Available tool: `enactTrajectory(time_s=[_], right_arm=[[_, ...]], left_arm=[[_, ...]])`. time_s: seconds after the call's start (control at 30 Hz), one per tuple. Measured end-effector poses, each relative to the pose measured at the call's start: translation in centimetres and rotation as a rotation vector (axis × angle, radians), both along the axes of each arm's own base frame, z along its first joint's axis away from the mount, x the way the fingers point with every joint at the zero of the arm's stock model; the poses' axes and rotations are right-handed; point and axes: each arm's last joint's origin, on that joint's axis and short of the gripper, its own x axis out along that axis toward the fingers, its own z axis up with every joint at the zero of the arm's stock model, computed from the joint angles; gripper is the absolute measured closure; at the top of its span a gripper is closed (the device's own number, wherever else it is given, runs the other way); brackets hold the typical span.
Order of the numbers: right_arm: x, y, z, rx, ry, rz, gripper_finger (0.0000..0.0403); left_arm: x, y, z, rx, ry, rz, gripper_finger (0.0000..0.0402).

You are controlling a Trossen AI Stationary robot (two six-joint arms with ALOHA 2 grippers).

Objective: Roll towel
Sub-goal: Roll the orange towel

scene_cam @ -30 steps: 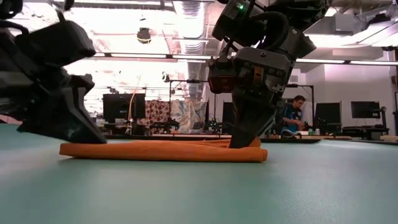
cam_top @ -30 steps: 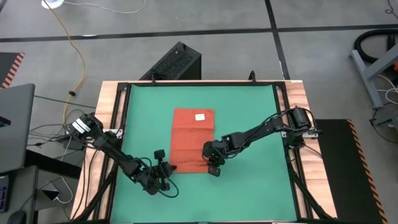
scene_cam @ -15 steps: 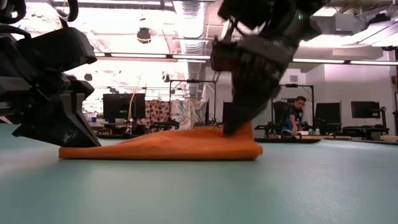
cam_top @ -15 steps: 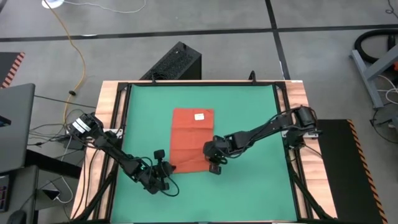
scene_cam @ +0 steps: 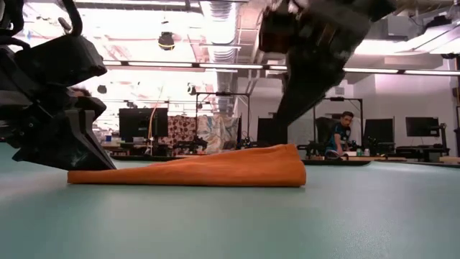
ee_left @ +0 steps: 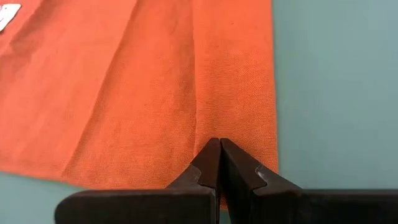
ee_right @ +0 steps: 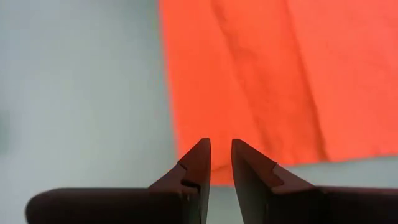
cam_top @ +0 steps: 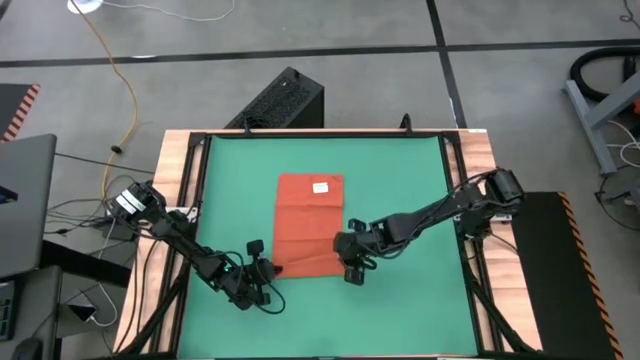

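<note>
Nearest the desk's front edge, the left claw (cam_top: 262,282) is clenched at the orange-red towel (cam_top: 309,224)'s front corner, the right claw (cam_top: 352,270) parted and empty beside it, so the fold may spring flat unrolled.

No words, numbers, brand marks or signs can be read in any view. The one thing that looks like a label is the small white tag (cam_top: 322,187) on the towel (cam_top: 309,222), near its far edge in the high view; whatever is printed on it is too small to make out. A corner of that tag (ee_left: 7,15) also shows in the left wrist view, and there too no lettering can be read.
</note>
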Motion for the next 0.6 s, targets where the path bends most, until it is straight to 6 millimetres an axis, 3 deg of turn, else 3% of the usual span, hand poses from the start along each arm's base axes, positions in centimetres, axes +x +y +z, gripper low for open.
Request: enactTrajectory(time_s=[0.13,0.3,0.4,0.6], right_arm=[[-0.3,1.8,0.1,-0.068,-0.04,0.033,0.0314],[-1.1,4.1,-0.2,-0.355,-0.173,0.105,0.0314],[-1.6,5.1,-0.7,-0.438,-0.266,0.136,0.0316],[-2.7,4.1,-3.0,-0.435,-0.273,0.028,0.0334]], left_arm=[[0.2,-0.1,0.2,0.01,-0.015,-0.023,0.0401],[0.2,-0.2,0.2,0.02,-0.02,-0.038,0.0401],[0.2,-0.2,0.2,0.019,-0.021,-0.037,0.0401],[0.2,-0.2,0.2,0.014,-0.022,-0.034,0.0401]])
